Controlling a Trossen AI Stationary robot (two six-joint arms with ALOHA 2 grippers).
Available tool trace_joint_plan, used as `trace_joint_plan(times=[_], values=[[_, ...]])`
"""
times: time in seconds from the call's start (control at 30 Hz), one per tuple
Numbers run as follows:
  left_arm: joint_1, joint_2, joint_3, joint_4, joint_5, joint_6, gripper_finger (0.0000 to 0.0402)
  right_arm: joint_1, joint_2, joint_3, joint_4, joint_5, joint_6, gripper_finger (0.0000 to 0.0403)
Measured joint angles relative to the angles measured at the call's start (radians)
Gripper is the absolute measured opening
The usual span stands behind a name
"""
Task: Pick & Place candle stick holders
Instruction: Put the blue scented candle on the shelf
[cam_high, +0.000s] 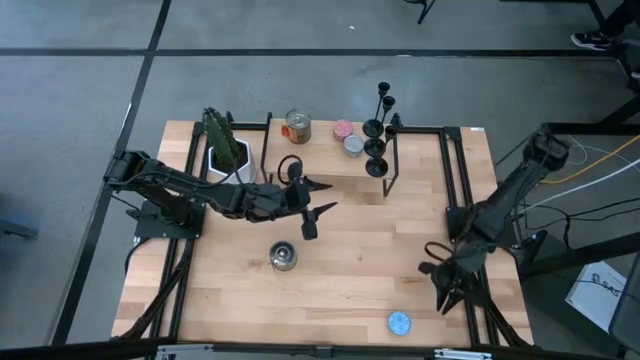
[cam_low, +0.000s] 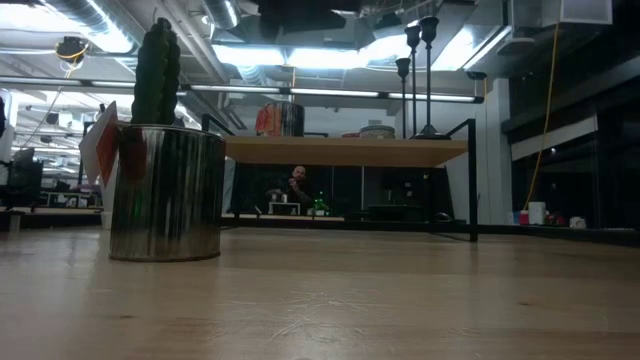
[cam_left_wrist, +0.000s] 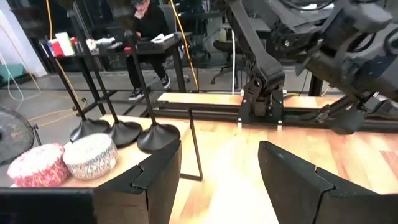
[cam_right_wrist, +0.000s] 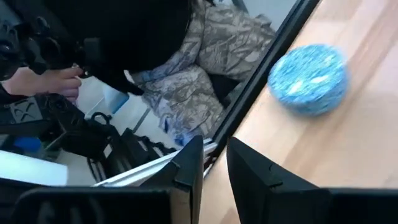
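Three matte-black candle stick holders (cam_high: 376, 148) stand upright on their round bases in a row at the right end of a raised wooden shelf (cam_high: 320, 160) at the table's far side. They also show in the left wrist view (cam_left_wrist: 121, 132) and the low view (cam_low: 413, 70). My left gripper (cam_high: 328, 197) is open and empty above the table's middle, just near of the shelf, pointing toward the holders. My right gripper (cam_high: 447, 297) is empty at the table's near right edge, with a narrow gap between its fingers (cam_right_wrist: 214, 168).
A pink tin (cam_left_wrist: 36, 165) and a white tin (cam_left_wrist: 90, 155) sit on the shelf beside the holders, with an orange-labelled can (cam_high: 297, 126) farther left. A cactus pot (cam_high: 228, 150), a silver can (cam_high: 284, 257) and a blue tin (cam_high: 399, 322) are on the table.
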Motion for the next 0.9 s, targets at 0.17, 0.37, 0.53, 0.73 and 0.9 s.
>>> trace_joint_plan(times=[0.17,0.37,0.53,0.73,0.9], values=[[-0.005,0.000,0.000,-0.012,0.000,-0.009,0.0210,0.096,0.088,0.000,0.092,0.043,0.085,0.0073],[-0.020,0.000,0.000,-0.010,0.000,-0.006,0.0210,0.145,0.234,0.000,0.151,0.201,0.104,0.0073],[-0.031,0.000,0.000,-0.009,-0.001,0.000,0.0210,0.162,0.391,0.064,0.149,0.220,-0.031,0.0073],[-0.047,0.000,0.000,-0.009,-0.002,0.001,0.0210,0.162,0.578,0.172,0.138,0.223,-0.153,0.0073],[-0.056,0.000,0.000,-0.008,-0.001,0.001,0.0210,0.162,0.677,0.215,0.193,0.253,-0.185,0.0073]])
